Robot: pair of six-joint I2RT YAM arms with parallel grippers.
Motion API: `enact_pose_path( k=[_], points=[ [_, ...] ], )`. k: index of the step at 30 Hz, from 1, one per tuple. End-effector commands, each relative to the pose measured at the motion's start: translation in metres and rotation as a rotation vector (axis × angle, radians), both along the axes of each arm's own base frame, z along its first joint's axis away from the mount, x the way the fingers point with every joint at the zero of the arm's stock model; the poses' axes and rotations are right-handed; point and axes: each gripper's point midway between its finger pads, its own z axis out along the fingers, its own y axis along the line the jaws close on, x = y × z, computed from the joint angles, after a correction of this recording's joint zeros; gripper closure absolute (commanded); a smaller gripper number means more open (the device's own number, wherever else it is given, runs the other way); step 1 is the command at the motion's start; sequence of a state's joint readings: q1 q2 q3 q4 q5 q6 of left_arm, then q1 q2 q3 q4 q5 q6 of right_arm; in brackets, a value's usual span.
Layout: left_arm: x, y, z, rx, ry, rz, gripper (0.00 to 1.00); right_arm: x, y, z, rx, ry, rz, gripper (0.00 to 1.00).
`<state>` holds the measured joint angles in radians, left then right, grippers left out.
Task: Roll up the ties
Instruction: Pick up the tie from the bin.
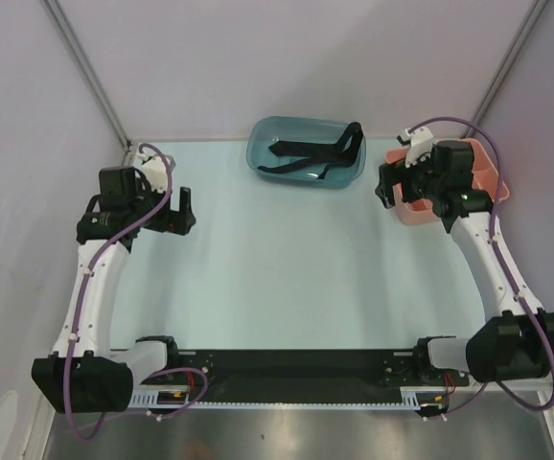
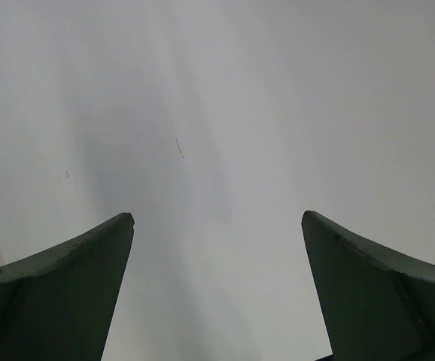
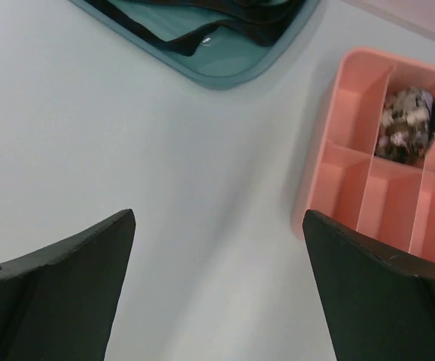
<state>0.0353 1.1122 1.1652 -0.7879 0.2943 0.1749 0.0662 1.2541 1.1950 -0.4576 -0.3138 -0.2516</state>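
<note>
The pale table (image 1: 287, 287) is bare through its middle, and one tie is already rolled: this is judged the reach for the next. At the far edge a teal tub (image 1: 296, 178) is seen, with a pink divided tray (image 3: 353, 113) near it to the right. The other ties (image 1: 351, 144) are heaped in the tub, one end draped over its rim. The right gripper (image 3: 217, 214) is held wide open and empty just before the tray, and the left gripper (image 2: 217, 218) is equally spread over bare table. A mottled rolled tie sits in one tray compartment. Next, one tie must be pinched and drawn out flat. No writing can be read.
</note>
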Motion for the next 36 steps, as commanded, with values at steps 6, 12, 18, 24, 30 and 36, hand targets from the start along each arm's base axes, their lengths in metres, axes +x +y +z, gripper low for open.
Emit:
enact_pose_path(
  k=[6,12,18,24,30,36],
  points=[
    [0.0,-0.023,0.034,-0.067,-0.071,-0.144,0.01,0.07,0.055,0.017,-0.24,-0.134,0.355,0.0],
    [0.0,-0.025,0.031,-0.08,-0.058,-0.142,0.0,0.142,0.064,-0.009,-0.352,-0.157,0.428,0.0],
    [0.001,-0.022,0.022,-0.069,-0.027,-0.134,0.01,0.195,0.072,-0.045,-0.408,-0.124,0.484,0.01],
    [0.004,-0.021,0.015,-0.07,0.004,-0.13,0.0,0.208,0.084,-0.096,-0.427,-0.039,0.562,0.04],
    [0.008,-0.019,0.01,-0.071,0.027,-0.117,0.01,0.207,0.095,-0.128,-0.434,-0.001,0.613,0.07],
    [0.012,-0.018,0.016,-0.069,0.011,-0.113,0.01,0.217,0.097,-0.158,-0.451,0.025,0.614,0.15]
  ],
)
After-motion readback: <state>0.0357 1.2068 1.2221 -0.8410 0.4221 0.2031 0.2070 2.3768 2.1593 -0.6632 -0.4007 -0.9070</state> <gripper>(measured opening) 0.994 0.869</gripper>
